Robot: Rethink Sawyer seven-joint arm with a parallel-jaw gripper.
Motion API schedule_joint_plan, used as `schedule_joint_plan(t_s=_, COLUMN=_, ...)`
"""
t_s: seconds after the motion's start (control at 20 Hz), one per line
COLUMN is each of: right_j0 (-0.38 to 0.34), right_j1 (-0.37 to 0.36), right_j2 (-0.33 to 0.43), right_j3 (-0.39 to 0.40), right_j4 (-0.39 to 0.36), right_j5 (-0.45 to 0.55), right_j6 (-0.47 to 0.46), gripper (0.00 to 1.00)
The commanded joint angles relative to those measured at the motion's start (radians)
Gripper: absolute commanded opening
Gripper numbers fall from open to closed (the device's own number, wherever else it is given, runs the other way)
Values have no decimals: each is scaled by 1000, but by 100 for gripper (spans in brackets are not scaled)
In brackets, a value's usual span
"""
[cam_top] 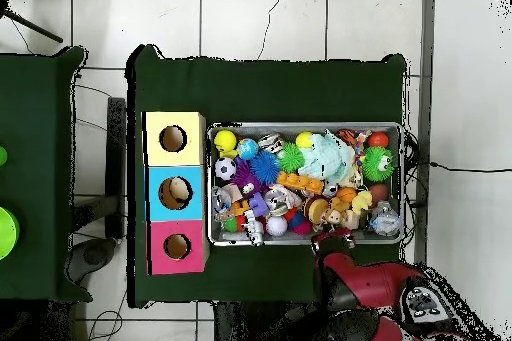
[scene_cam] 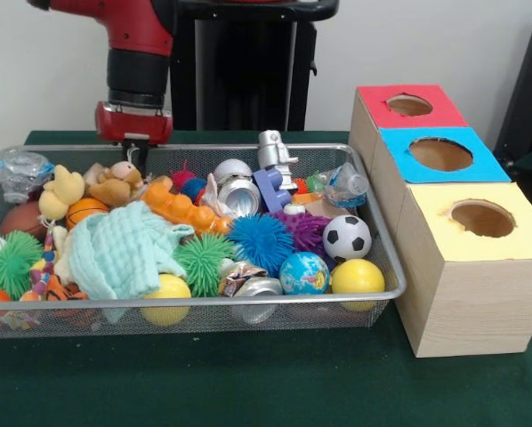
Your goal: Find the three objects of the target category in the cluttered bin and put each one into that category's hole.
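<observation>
The bin (scene_cam: 248, 300) is a wide silver wire-mesh tray, heaped with toys. In it lie a soccer ball (scene_cam: 347, 237), a globe ball (scene_cam: 303, 273), two yellow balls (scene_cam: 358, 277), spiky balls in green (scene_cam: 203, 261), blue (scene_cam: 261, 241) and purple, crushed cans (scene_cam: 240, 195), a silver robot figure (scene_cam: 274, 153), plush animals (scene_cam: 116, 185) and a pale green cloth (scene_cam: 119, 252). My gripper (scene_cam: 137, 149) hangs at the bin's far rim, just above the plush animals, and holds nothing I can see. In the overhead view my gripper (cam_top: 333, 241) is at the rim of the bin (cam_top: 404, 182) nearest the robot's base.
Three wooden boxes stand in a row beside the bin, each with a round hole on top: red (scene_cam: 373, 102), blue (scene_cam: 399, 160) and yellow (scene_cam: 479, 253). In the overhead view they run yellow (cam_top: 155, 139), blue (cam_top: 155, 193), red (cam_top: 155, 247). A dark green cloth (scene_cam: 248, 382) covers the table.
</observation>
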Motion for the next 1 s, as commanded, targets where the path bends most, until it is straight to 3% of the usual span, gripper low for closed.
schedule_joint_plan(t_s=0.05, right_j0=-22, right_j1=274, right_j2=215, right_j3=-13, right_j4=24, right_j5=180, right_j6=150, gripper=0)
schedule_joint_plan(t_s=0.3, right_j0=-21, right_j1=234, right_j2=238, right_j3=25, right_j4=63, right_j5=249, right_j6=140, gripper=0)
schedule_joint_plan(t_s=0.6, right_j0=35, right_j1=180, right_j2=228, right_j3=70, right_j4=127, right_j5=249, right_j6=150, gripper=0)
schedule_joint_plan(t_s=1.0, right_j0=78, right_j1=-29, right_j2=263, right_j3=175, right_j4=195, right_j5=400, right_j6=91, gripper=0)
